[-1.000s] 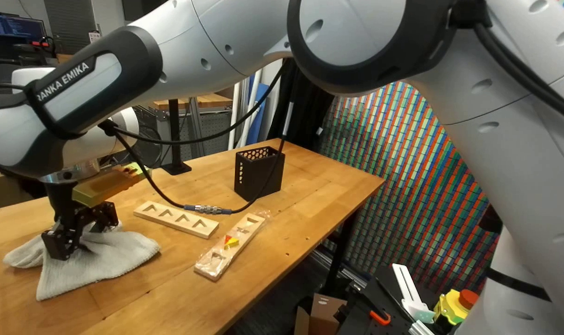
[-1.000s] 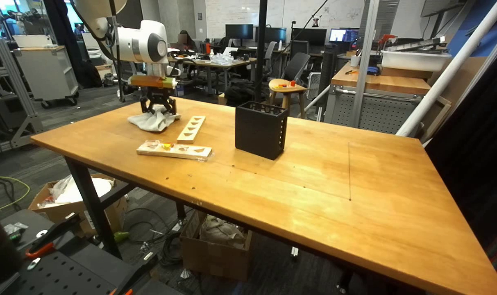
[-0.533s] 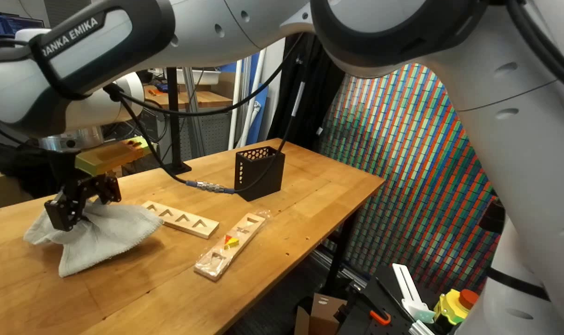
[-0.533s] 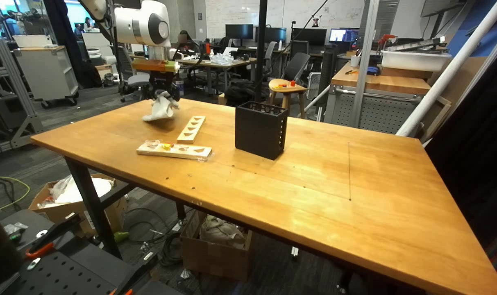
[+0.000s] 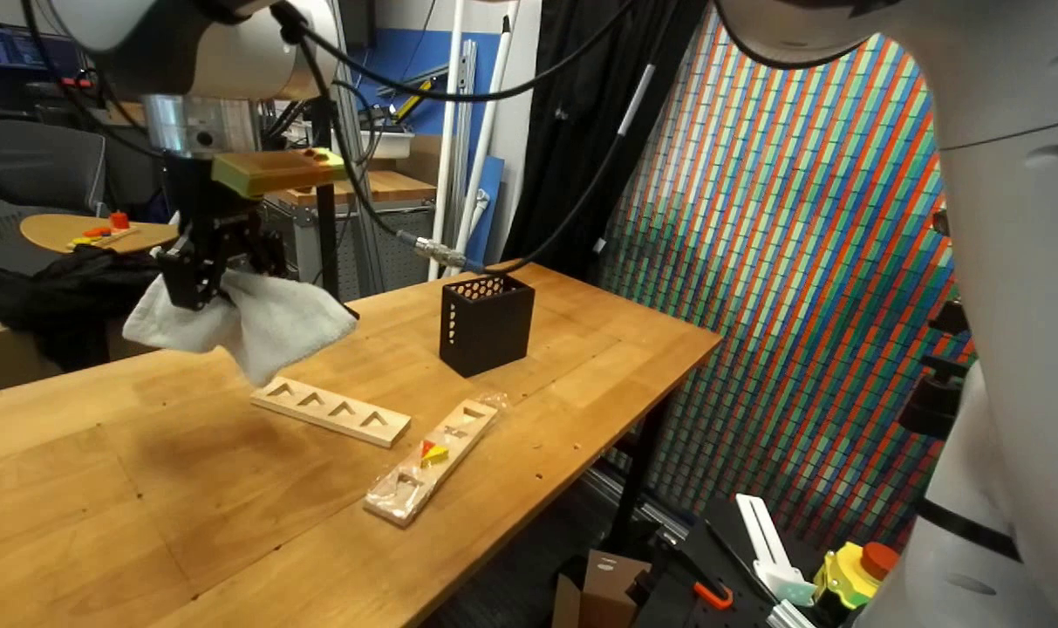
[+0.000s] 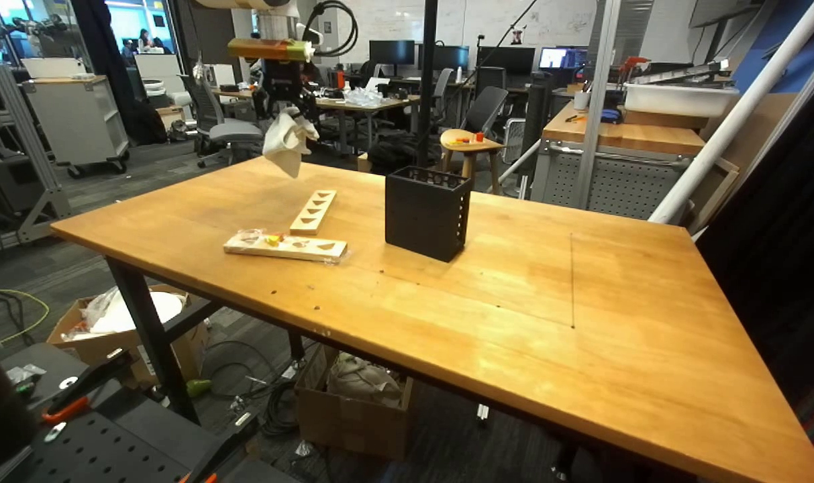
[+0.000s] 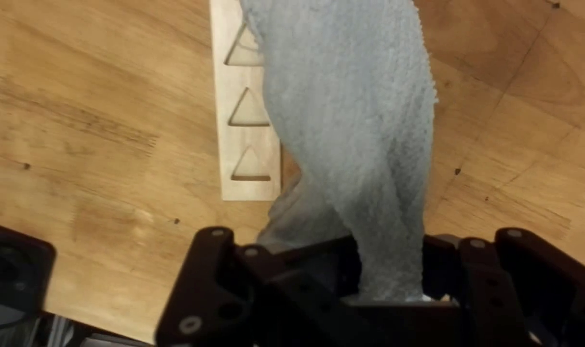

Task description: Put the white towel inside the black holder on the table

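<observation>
The hand [image 7: 391, 267] pinches the white towel [image 5: 276, 323] by a bunched part and holds it hanging in the air, presumably so its loose ends can clear the rim of the upright, open-topped black holder [image 5: 489, 331] well apart on the pitted wooden desk [image 6: 514, 288], with monitors [image 6: 391, 52] and a whiteboard [image 6: 386, 20] farther back.

In an exterior view, a plastic-wrapped board [image 6: 286, 248] is lying flat. Seen from it, a wooden strip [image 6: 313, 212] with triangular recesses is lying near at one o'clock, a stool [image 6: 474, 147] is carrying a small red piece [image 6: 479, 137] toward two, and a cardboard box [image 6: 353, 426] is sitting toward five.
</observation>
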Robot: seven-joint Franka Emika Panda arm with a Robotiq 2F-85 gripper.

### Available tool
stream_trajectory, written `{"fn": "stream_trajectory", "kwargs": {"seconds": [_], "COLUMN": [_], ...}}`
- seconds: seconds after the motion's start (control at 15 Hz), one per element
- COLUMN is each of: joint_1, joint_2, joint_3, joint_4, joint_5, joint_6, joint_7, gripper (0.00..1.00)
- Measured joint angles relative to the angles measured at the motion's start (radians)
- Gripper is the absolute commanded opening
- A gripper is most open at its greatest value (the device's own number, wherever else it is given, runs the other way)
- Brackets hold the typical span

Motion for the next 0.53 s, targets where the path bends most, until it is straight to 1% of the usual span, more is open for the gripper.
{"fn": "stream_trajectory", "kwargs": {"seconds": [0.27, 0.53], "joint_1": [-0.083, -0.168], "joint_2": [-0.098, -0.159], "joint_3": [-0.031, -0.072], "joint_4": [-0.035, -0.041], "joint_5": [0.009, 0.033], "joint_6": [-0.062, -0.114], "joint_7": [-0.070, -0.165], "gripper": [0.00, 0.01]}}
